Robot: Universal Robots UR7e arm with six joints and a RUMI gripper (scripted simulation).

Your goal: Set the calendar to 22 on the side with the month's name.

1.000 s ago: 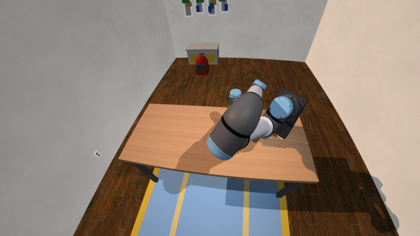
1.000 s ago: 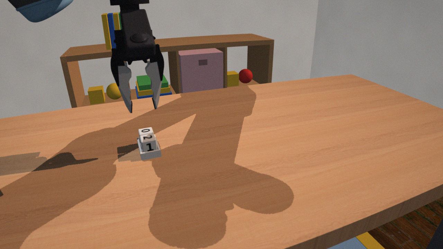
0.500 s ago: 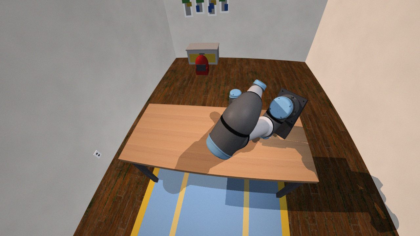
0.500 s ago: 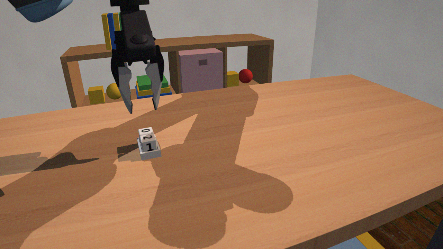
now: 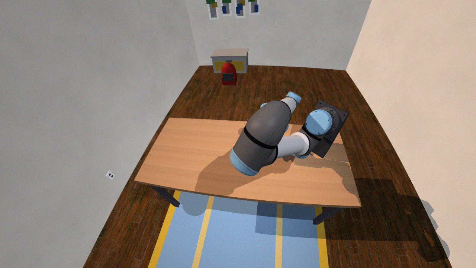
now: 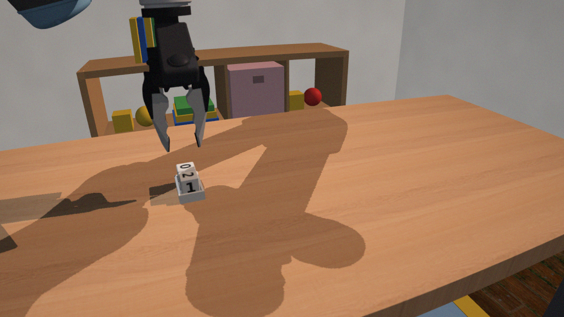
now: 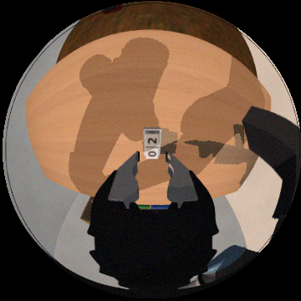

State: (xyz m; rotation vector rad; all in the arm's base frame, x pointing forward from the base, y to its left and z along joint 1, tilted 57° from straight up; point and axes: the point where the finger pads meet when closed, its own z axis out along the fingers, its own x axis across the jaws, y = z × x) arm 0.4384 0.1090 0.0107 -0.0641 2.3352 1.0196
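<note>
"Exterior view, nearest the lens: what is on the pale wooden table [image 5: 186,149] [image 6: 394,197] [image 7: 63,109]?"

"A small light-grey tray [image 6: 192,197] [image 7: 145,138] rests on the wood, carrying two white number cubes. The nearer cube [image 6: 190,186] [image 7: 152,140] presents a black 1 to the camera and a 2, turned sideways, on top."

"And its neighbour?"

"The farther cube [image 6: 185,167] [image 7: 152,154], just behind it, bears a sideways 0 on its upper face. Whether it sits fully flat cannot be told."

"Where is the tool?"

"The black-and-grey two-jaw gripper [image 6: 183,148] [image 7: 152,152] hangs above the tabletop, beyond the tray and apart from both cubes. Its fingers stand partly spread, grasping nothing."

"What fills the background?"

"A low brown wooden shelf unit [image 6: 276,50] spans the scene behind the table. A pink box [image 6: 256,94] occupies its middle compartment, while a red ball [image 6: 312,97] sits beside a yellow block [image 6: 295,101] in the right-hand one, as pictured. Behind them rises a plain grey wall [image 6: 276,19]."

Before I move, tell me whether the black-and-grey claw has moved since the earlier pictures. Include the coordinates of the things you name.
Yes, the black-and-grey claw [image 6: 183,149] [image 7: 152,152] has moved down, judged against the light wooden tabletop's [image 5: 186,146] [image 6: 413,177] [image 7: 201,63] far edge.
</note>
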